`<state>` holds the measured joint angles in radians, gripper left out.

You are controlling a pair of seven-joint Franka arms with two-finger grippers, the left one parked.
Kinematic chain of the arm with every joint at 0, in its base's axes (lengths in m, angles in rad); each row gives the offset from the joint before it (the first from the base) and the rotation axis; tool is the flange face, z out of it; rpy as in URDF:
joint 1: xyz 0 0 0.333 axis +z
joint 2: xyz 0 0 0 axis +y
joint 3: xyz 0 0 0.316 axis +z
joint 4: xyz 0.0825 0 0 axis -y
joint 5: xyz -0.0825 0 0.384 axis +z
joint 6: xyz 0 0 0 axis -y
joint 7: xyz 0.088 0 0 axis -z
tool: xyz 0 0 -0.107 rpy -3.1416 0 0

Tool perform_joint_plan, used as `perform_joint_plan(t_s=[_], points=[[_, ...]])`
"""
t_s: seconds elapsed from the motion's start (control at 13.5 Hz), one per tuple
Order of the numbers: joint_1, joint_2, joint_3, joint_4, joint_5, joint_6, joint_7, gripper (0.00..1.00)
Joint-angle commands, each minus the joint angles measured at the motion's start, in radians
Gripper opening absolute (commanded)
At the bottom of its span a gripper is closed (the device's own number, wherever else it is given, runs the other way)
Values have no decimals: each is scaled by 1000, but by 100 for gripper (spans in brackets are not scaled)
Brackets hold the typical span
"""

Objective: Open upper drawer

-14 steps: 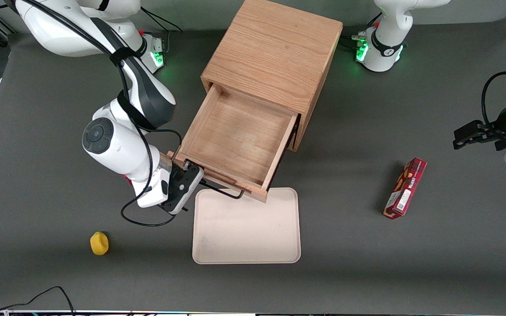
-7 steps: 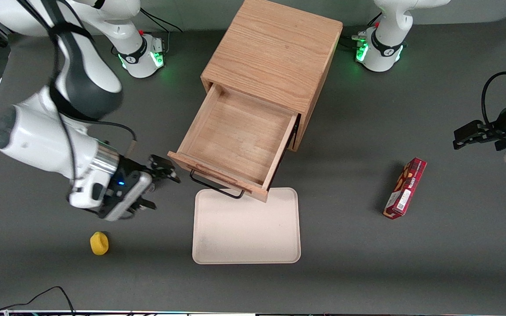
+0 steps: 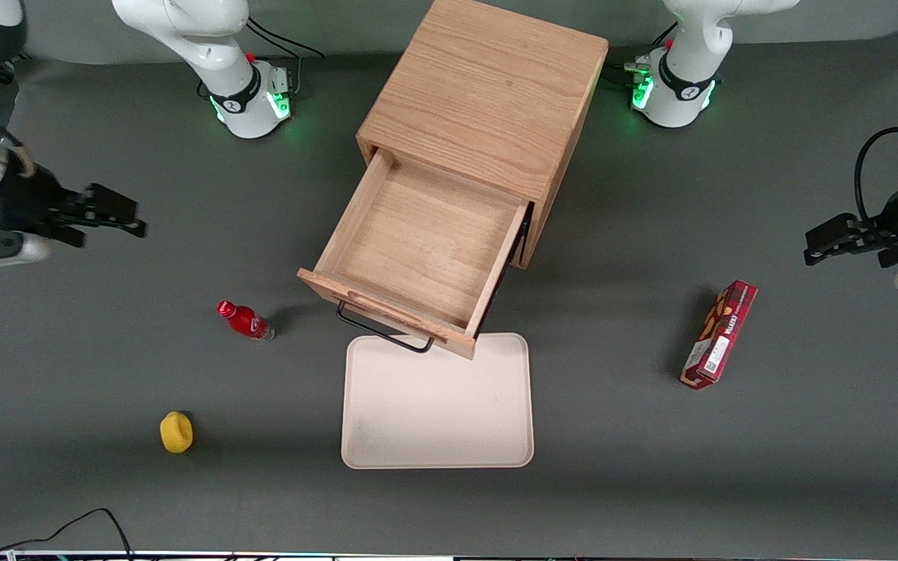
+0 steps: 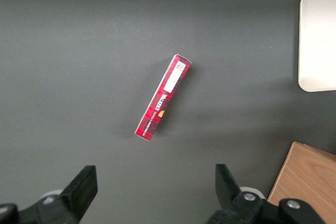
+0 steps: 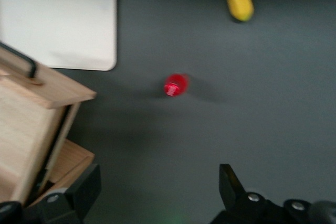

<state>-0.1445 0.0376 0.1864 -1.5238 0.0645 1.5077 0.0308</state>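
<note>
Where the dark grey table point(image 3: 807, 467) carried the whole lot, the largest piece on it was the light oak cabinet point(image 3: 488, 93), standing between the two arm bases.

Upper drawer point(image 3: 426, 241): wide shallow wooden tray, pulled well out of the cabinet toward the front camera, interior bare. Its black wire handle point(image 3: 383, 333) hung on the drawer front, reaching over the edge of the tray below it. The wrist view of the working arm also caught the drawer's front corner point(image 5: 47, 90), with a second drawer front lower down, under it.

Tray point(image 3: 437, 401): cream, flat, rounded corners, lying nearer the front camera than the drawer, its upper rim just under the drawer front.

Gripper point(image 3: 118, 214): right arm's, black, held well apart from the cabinet toward the working arm's end of the table, above bare tabletop. Its two fingers point(image 5: 86, 187) stood spread wide, nothing between them.

Red box point(image 3: 719, 333): long, narrow, tartan-patterned, lying flat toward the parked arm's end of the table, well apart from the tray.

Red bottle point(image 3: 245, 320): small, red cap, clear neck band, standing near the drawer's front corner on the working arm's side.

Yellow object point(image 3: 176, 432): small, rounded, nearer the front camera than the bottle, apart from it.
</note>
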Motion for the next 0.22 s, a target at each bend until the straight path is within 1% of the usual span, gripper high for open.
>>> perform_joint_plan(t_s=[0.0, 0.15], points=[[-18, -51, -7, -56, -58, 2, 46, 100], [-20, -47, -8, -55, -55, 11, 46, 100]])
